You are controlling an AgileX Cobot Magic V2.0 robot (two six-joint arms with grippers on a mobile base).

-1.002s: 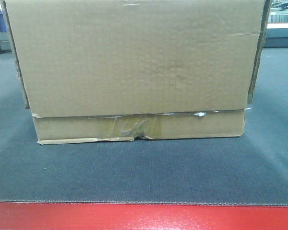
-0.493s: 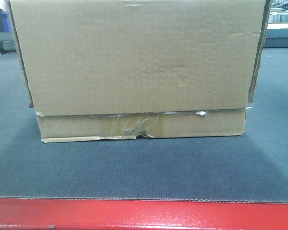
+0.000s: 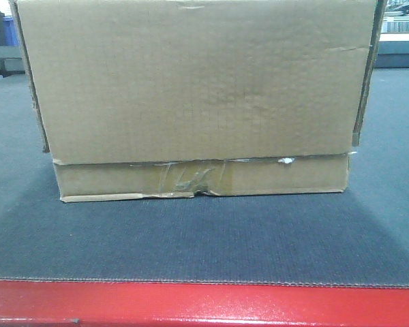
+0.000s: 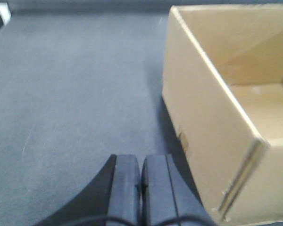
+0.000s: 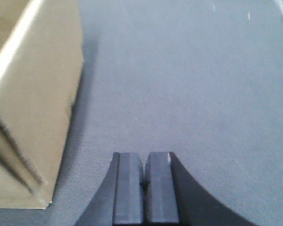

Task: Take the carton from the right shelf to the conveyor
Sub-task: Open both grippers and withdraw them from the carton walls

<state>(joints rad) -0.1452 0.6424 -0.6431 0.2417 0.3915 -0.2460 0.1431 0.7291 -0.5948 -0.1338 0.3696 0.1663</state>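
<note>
The large brown corrugated cardboard carton (image 3: 198, 95) runs past the top edge of the front view, so its rim and inside are out of sight there. In the left wrist view its right and lower parts are cut off, and its near corner is blurred. In the right wrist view only a blurred corner shows at the left edge.

The black left gripper (image 4: 141, 188) and black right gripper (image 5: 144, 186) are cropped by the bottom edges.

At the front view's upper left, a blue shape (image 3: 1, 30) is too partial to identify.
</note>
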